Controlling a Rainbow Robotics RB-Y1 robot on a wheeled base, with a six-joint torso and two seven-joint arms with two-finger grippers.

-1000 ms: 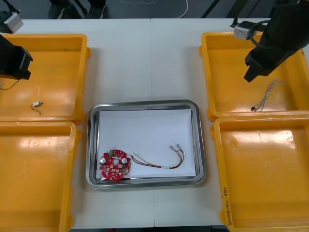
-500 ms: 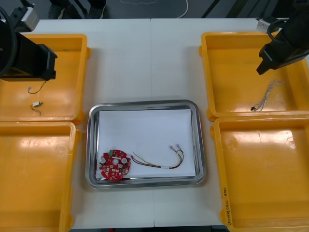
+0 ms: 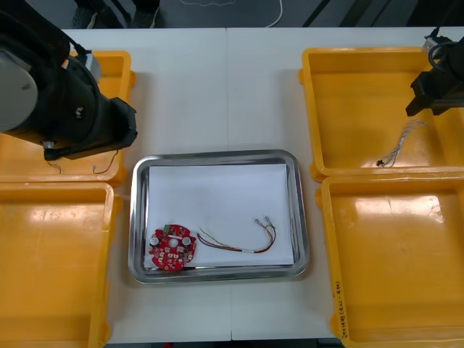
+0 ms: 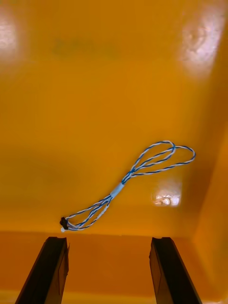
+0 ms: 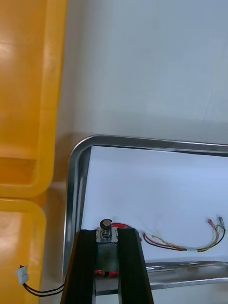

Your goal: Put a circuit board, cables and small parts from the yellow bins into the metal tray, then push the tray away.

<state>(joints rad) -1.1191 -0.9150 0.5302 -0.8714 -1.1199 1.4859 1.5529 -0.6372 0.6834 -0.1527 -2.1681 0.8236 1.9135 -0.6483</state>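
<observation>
Your left gripper (image 5: 108,233) clamps a small metal part (image 5: 105,225), black leads (image 5: 22,276) trailing, at the metal tray's (image 5: 76,161) far-left rim; open table (image 3: 217,87) lies beyond. Your right gripper (image 4: 110,247), fingers apart, hovers over the blue and white cable (image 4: 117,188).

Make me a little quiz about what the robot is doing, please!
1. True or false: the round red circuit board lies in the metal tray.
2. Which cable lies in the yellow bin below the open right gripper? A green cable, B twisted blue and white cable, C purple cable.
3. What is the left gripper shut on?
Key: 1 true; 2 B; 3 a small metal part.
</observation>
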